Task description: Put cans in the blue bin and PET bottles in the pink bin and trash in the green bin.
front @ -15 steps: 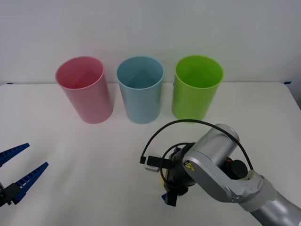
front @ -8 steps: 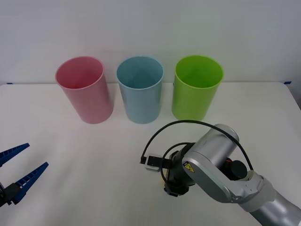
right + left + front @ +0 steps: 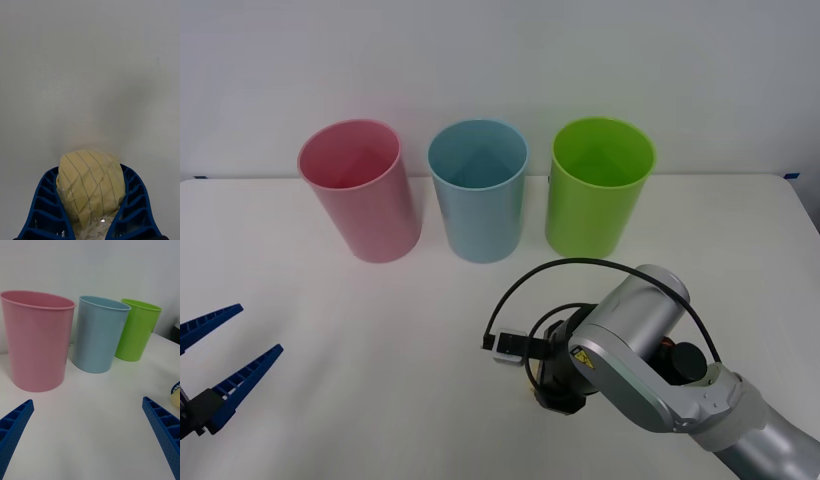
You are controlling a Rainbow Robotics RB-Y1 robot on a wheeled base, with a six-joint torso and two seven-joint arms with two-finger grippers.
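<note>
Right gripper, low over the white table in front of the green bin, pinches the trash between its blue fingers. Left gripper waits at the table's near left, fingers spread. Pink bin and blue bin stand alongside the green one.

The pink bin, the blue bin and the green bin look like smooth plastic with a soft sheen on their walls. The bench is white, matt and even. The trash is crumpled yellow-beige paper ruled with thin lines, with some clear glossy film wrinkled against it. The right tool has ribbed blue plastic fingers; the left tool has the same ribbed blue plastic. The right arm is smooth silvery metal with a satin finish, looped by a glossy black cable.
</note>
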